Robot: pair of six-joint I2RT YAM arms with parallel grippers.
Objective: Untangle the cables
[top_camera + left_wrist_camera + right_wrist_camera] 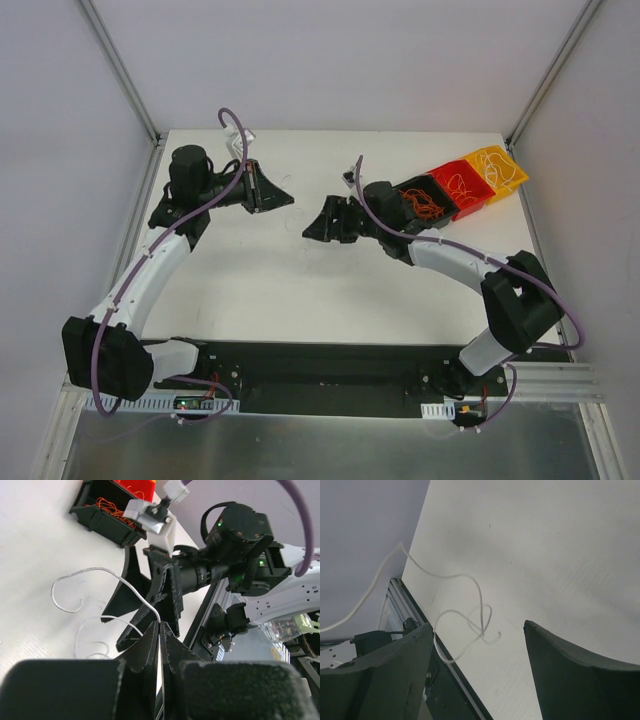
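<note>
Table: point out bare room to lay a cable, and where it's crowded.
Widest bare patch: the table's middle, bordered by left gripper, right gripper and the base plate. A narrower strip runs along the far edge, up to the bins. Crowded: the gap between the grippers, where the white cable loops, and the bins' far-right corner.

Our left arm (150,270) and right arm (450,262): white shells between bulky black joints (105,355), each trailed by a purple hose (306,530). We see black wedge-shaped fingers (580,675) on the left end effector (275,195) and right end effector (318,225), a white bracket (159,530) with dark screws (155,510), green lights (219,524) on a black motor (240,527), and a black base plate (330,375) beneath both.
</note>
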